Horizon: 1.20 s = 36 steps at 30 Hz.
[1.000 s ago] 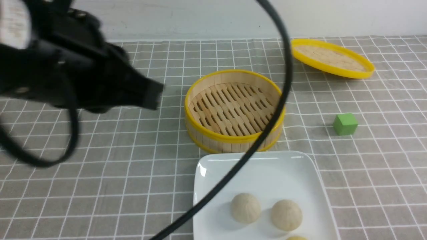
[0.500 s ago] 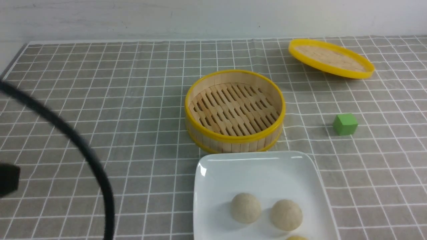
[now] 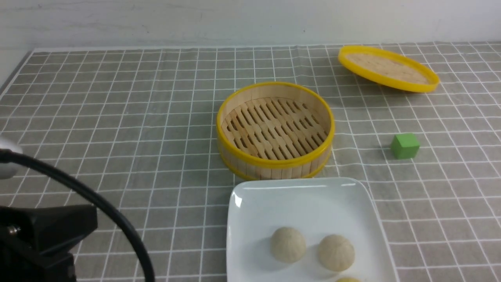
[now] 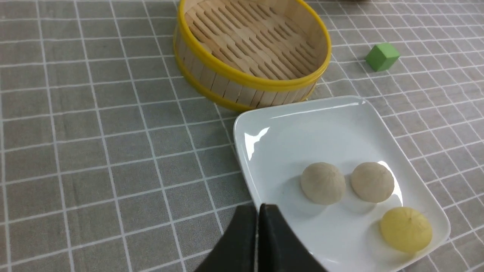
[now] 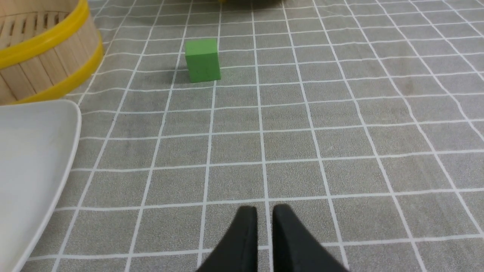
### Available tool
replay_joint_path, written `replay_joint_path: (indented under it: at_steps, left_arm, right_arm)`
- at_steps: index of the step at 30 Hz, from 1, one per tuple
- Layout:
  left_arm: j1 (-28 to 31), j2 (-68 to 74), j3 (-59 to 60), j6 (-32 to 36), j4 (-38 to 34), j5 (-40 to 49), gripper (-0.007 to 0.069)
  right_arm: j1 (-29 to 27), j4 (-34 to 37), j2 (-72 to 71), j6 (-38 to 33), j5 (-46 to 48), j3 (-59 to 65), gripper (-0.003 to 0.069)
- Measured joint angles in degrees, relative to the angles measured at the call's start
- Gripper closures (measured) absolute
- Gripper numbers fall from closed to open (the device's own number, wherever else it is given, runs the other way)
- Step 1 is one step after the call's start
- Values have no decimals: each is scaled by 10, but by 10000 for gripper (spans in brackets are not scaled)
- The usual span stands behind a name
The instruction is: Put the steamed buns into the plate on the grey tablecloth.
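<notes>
Swung back into the front view's lower left corner, the left arm (image 3: 51,235) keeps its pincer (image 4: 258,211) nearly pressed together; the right pincer (image 5: 266,211) stands slightly spread. Three steamed buns (image 3: 288,244) rest on the white plate (image 3: 305,199), beside the steamer (image 3: 276,129).

Front view: even, moderately bright light, direction uncertain; small white glare on the left rim of the white square plate (image 3: 321,203); soft shadow under the tilted yellow-rimmed bamboo lid (image 3: 387,69). Left wrist view: sharp tablecloth (image 4: 94,151) grid; brighter glare inside the plate's corner; dark, blurred fingertips (image 4: 268,241). Right wrist view: crisp green cube (image 5: 203,60); similarly soft-focus fingertips.
</notes>
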Motion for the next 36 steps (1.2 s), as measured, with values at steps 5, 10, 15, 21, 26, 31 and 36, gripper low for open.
replay_joint_path:
  at_steps: [5, 10, 15, 21, 26, 31, 36]
  left_arm:
    - [0, 0, 0, 0, 3, 16, 586]
    - [2, -1, 52, 2, 37, -79, 582]
    - [62, -39, 167, 15, 47, -202, 577]
    - [201, -130, 263, 130, -11, -234, 572]
    - [340, -231, 342, 255, -90, -236, 570]
    - [426, -303, 387, 280, -106, -236, 563]
    - [461, -316, 402, 282, -104, -235, 557]
  right_arm:
    - [0, 0, 0, 0, 0, 0, 565]
    - [0, 0, 0, 0, 0, 0, 559]
    - [0, 0, 0, 0, 0, 0, 558]
    - [0, 0, 0, 0, 1, 0, 555]
    - [0, 0, 0, 0, 1, 0, 549]
    - [0, 0, 0, 0, 1, 0, 544]
    - [0, 0, 0, 0, 1, 0, 537]
